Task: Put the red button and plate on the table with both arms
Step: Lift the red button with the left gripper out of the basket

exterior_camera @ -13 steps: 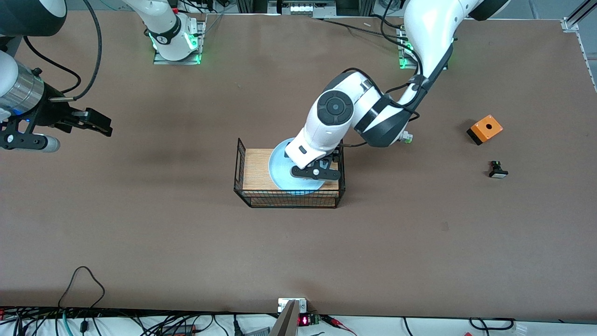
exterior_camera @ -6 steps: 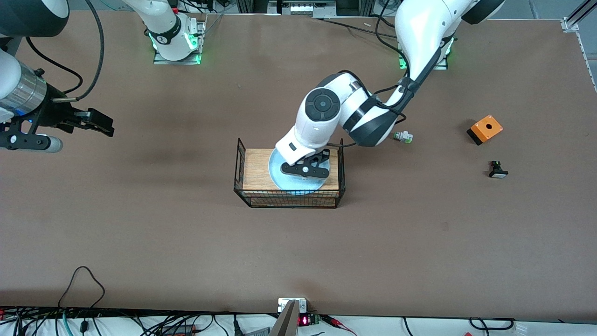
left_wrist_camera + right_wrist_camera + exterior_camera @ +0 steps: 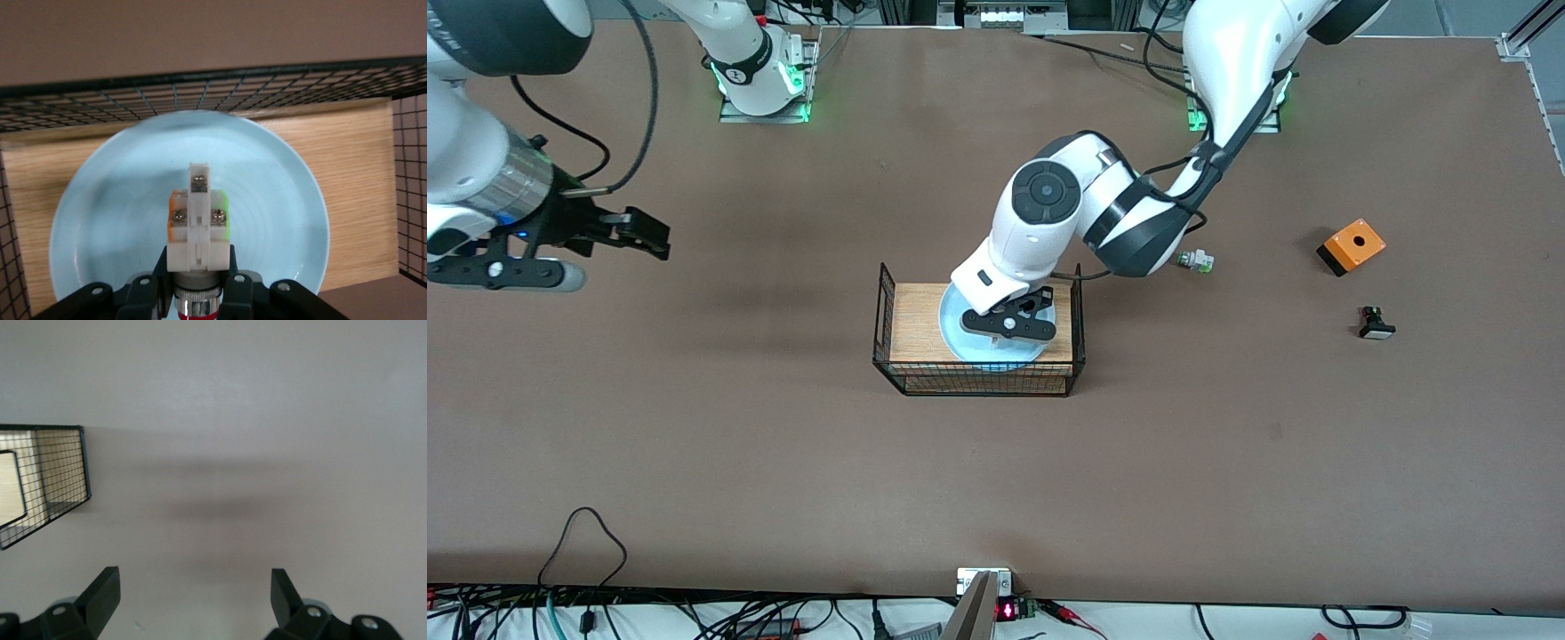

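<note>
A: What is the left gripper [image 3: 199, 293] doing?
B: Its fingers are clamping the red button [image 3: 199, 230], which is sitting over the middle of the plate [image 3: 960, 333].
A: And where is the plate lying?
B: It is resting on the wood top of the wire rack [image 3: 914, 320], mid-table [image 3: 783, 444].
A: Is the right gripper [image 3: 195, 593] carrying anything?
B: No, it is moving toward the rack with jaws spread wide, hanging over bare table toward the right arm's end
</note>
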